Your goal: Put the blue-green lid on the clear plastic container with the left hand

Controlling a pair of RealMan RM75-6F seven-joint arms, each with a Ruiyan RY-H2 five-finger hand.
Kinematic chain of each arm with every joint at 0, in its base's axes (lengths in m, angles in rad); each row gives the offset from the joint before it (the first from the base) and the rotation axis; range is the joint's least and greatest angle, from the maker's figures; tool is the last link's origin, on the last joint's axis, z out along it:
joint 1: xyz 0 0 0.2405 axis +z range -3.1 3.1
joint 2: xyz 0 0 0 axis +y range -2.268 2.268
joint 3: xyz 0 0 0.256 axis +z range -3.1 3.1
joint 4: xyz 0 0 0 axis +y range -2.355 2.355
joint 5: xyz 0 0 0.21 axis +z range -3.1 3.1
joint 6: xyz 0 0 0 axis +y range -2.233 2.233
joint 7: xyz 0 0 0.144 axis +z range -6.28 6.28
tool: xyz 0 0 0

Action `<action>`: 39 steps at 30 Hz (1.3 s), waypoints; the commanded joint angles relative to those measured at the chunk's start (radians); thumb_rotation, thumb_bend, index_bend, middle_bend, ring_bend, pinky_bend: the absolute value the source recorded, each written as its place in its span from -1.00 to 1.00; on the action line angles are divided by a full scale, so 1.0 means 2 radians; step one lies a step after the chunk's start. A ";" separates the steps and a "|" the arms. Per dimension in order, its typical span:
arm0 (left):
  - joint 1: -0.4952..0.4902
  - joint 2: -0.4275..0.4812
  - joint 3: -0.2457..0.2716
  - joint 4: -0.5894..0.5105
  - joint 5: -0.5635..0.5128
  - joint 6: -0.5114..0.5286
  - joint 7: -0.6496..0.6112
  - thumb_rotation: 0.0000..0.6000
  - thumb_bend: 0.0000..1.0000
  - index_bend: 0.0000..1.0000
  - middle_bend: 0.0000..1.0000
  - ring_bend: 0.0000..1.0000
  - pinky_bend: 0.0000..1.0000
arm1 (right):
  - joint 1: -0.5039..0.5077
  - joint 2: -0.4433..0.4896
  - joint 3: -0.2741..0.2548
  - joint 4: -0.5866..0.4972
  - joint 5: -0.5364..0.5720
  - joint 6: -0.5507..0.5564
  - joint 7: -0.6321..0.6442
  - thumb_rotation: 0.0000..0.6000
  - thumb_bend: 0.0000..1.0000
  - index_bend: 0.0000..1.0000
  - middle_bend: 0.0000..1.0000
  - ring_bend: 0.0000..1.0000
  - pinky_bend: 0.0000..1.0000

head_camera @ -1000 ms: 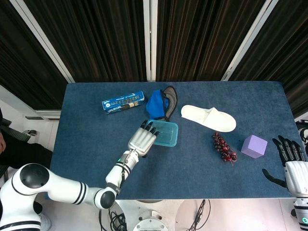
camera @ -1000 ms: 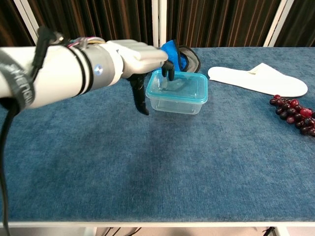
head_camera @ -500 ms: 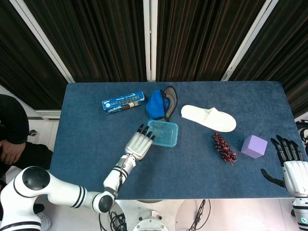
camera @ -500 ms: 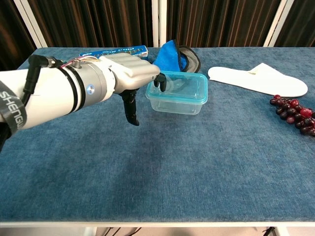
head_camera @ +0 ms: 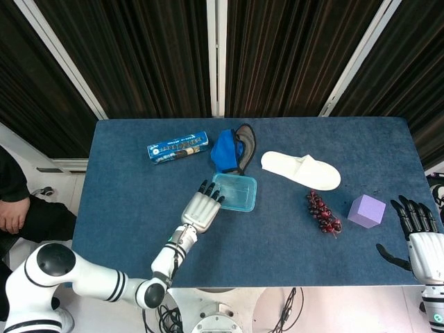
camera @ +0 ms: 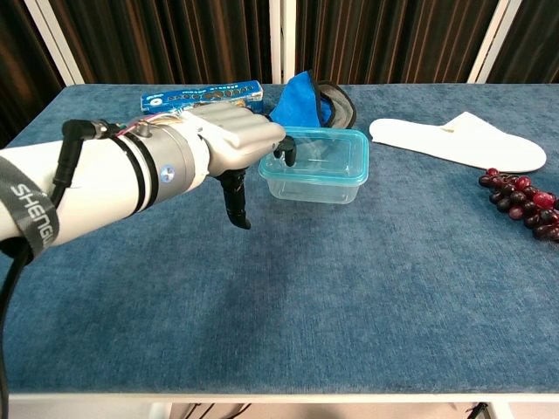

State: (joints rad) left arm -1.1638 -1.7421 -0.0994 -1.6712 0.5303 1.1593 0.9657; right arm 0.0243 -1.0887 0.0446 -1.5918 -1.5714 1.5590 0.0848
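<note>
The clear plastic container (head_camera: 235, 192) (camera: 316, 163) stands mid-table with the blue-green lid (camera: 319, 147) lying on top of it. My left hand (head_camera: 202, 209) (camera: 231, 144) hovers palm down just left of it, holding nothing. Its dark fingertips (camera: 285, 150) reach the container's left rim and the thumb hangs down. Whether they touch the rim I cannot tell. My right hand (head_camera: 418, 232) is open with fingers spread at the table's near right corner, far from the container.
A blue cloth in a dark pouch (head_camera: 232, 148) (camera: 313, 99) lies right behind the container. A blue box (head_camera: 177, 148) sits at the back left. To the right lie a white slipper (head_camera: 300, 170), dark grapes (head_camera: 322, 213) and a purple cube (head_camera: 365, 210).
My left hand has drawn back from over the container's lid to its left edge and lowered a little. The container, the lid and the right hand have not moved.
</note>
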 commanded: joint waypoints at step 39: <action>0.424 0.242 0.083 0.084 0.373 0.227 -0.496 1.00 -1.00 -0.59 -0.66 -1.00 -1.00 | 0.037 -0.007 -0.004 0.026 0.001 -0.050 0.076 1.00 -0.75 -1.00 -1.00 -1.00 -1.00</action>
State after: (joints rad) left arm -0.3452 -1.2656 0.0522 -1.4897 1.2549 1.5879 -0.0240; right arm 0.1074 -1.1008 0.0406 -1.5301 -1.5735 1.4464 0.2506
